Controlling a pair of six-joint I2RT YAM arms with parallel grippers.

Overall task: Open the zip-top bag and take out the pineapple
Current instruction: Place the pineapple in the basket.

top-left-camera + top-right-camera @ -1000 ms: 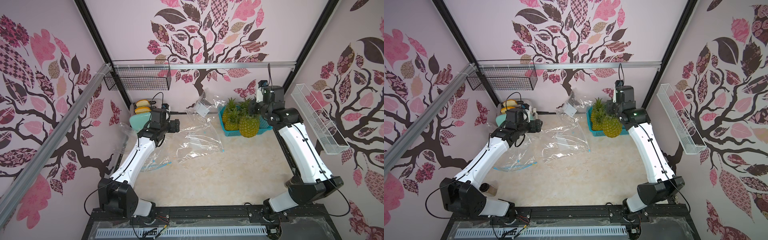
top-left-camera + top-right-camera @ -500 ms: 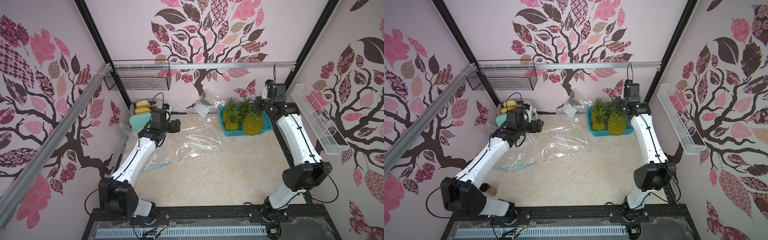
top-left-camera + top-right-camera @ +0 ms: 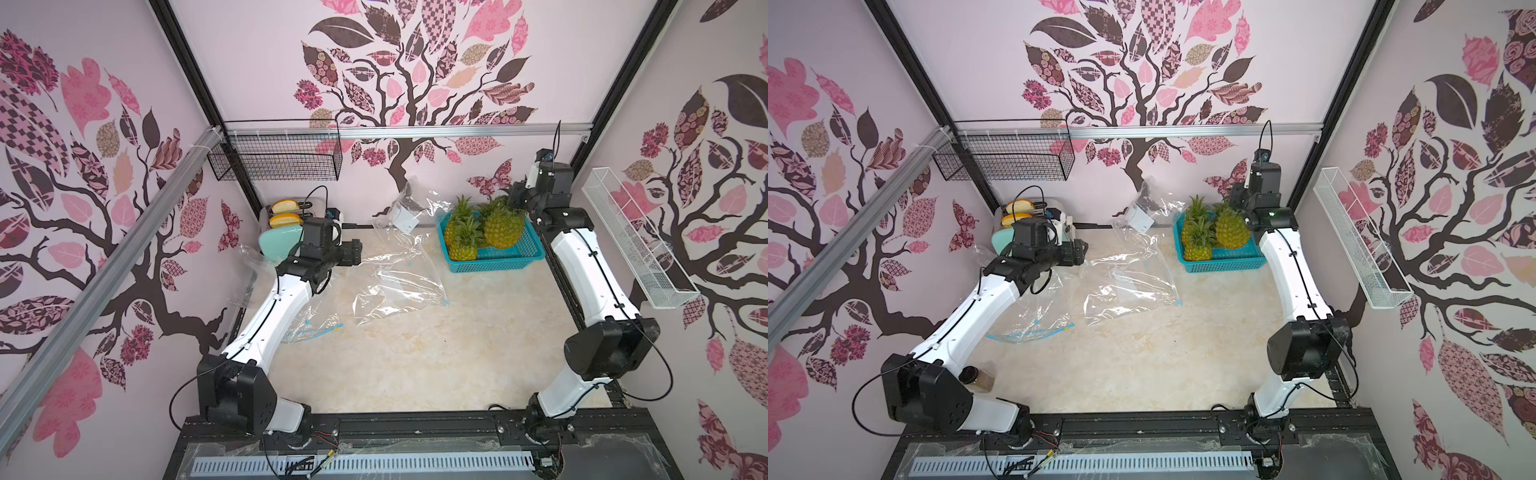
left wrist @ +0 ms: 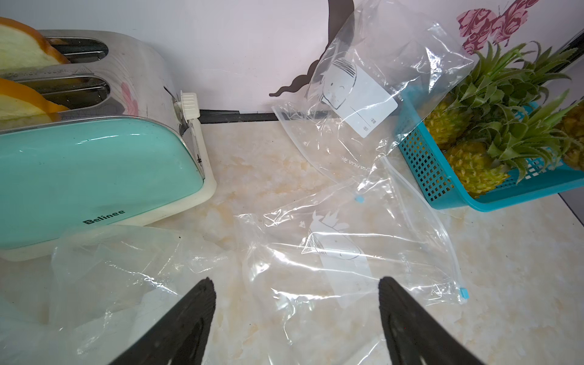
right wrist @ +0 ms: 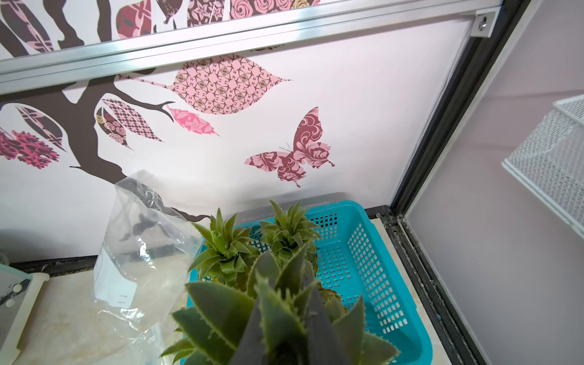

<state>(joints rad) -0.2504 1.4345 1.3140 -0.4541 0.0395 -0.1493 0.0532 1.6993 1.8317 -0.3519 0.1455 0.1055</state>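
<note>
My right gripper [image 3: 505, 204] [image 5: 284, 316] is shut on the green crown of a pineapple [image 3: 504, 226] [image 3: 1231, 230], which hangs upright over the teal basket [image 3: 519, 258]. Whether its base touches the basket I cannot tell. Three other pineapples [image 3: 462, 245] stand in that basket. The clear zip-top bag [image 3: 399, 282] [image 4: 363, 246] lies flat and empty mid-table, its blue slider [image 3: 446, 303] at one corner. Just left of the bag, my left gripper [image 3: 359, 253] [image 4: 295, 281] hovers open, with nothing between its fingers.
A mint toaster [image 3: 278, 241] with bread stands at the back left. Another clear bag [image 3: 309, 328] lies under my left arm, and one [image 3: 411, 208] leans on the back wall. A black wire basket [image 3: 274, 158] and a white wire shelf [image 3: 636, 245] hang on the walls. A jar [image 3: 980, 378] stands front left.
The right arm has carried the pineapple back and to the right, from the basket's front edge to over its middle. The left arm has not moved.
</note>
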